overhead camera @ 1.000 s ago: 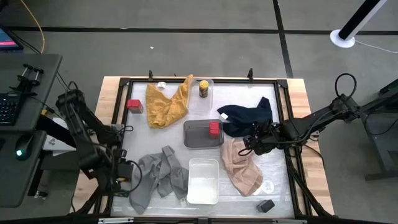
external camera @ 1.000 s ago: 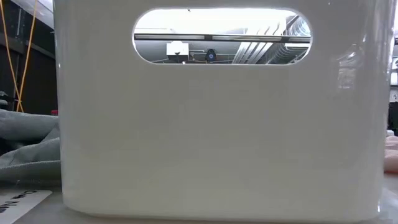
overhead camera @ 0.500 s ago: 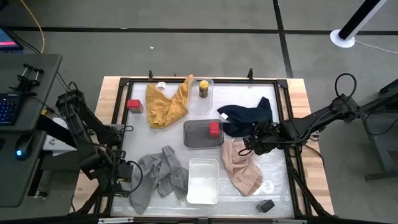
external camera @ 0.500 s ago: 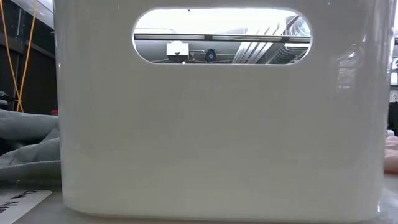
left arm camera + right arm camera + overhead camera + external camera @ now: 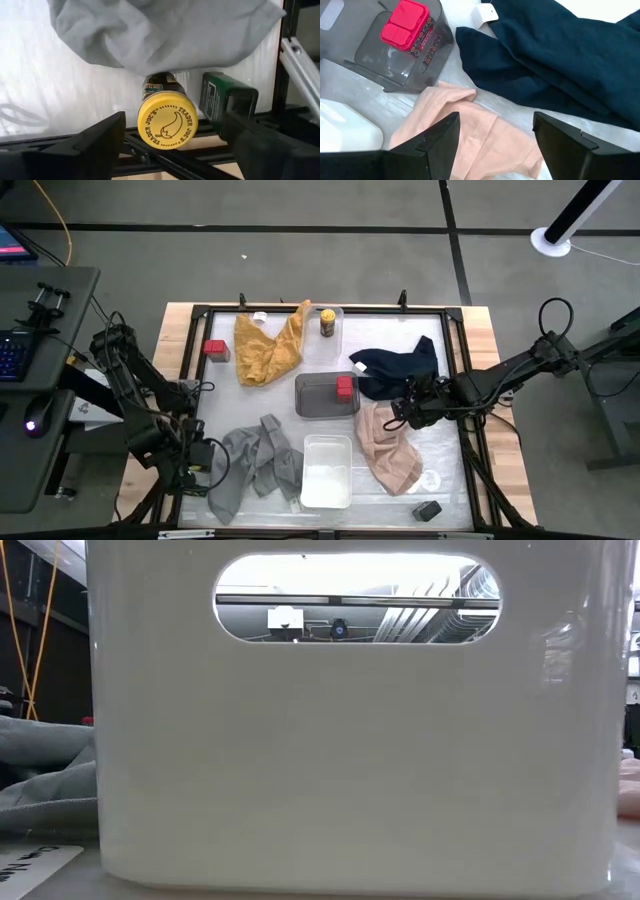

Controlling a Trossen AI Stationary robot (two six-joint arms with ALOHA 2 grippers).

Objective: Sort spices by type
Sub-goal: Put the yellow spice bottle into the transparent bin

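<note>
My left gripper (image 5: pixel 172 125) (image 5: pixel 203 455) is open at the table's near left. Its fingers stand on either side of a dark jar with a yellow lid (image 5: pixel 167 120) without touching it. That jar stands upright, lid toward the camera, beside the edge of the grey cloth (image 5: pixel 165 35). My right gripper (image 5: pixel 496 117) (image 5: pixel 403 413) hovers open over the pink cloth (image 5: pixel 465 125). A second yellow-lidded jar (image 5: pixel 327 321) stands in the clear far tray. One red tin (image 5: pixel 345 387) (image 5: pixel 404 25) sits in the grey tray, and another (image 5: pixel 215 349) is on the table. A black tin (image 5: pixel 428 509) lies at the near right corner.
A dark green boxy object (image 5: pixel 227 100) stands beside the upright jar, against the black table frame (image 5: pixel 295 55). The white tray (image 5: pixel 327 470) fills the low view (image 5: pixel 350 760). The navy cloth (image 5: pixel 400 368) and the yellow cloth (image 5: pixel 268 345) lie farther back.
</note>
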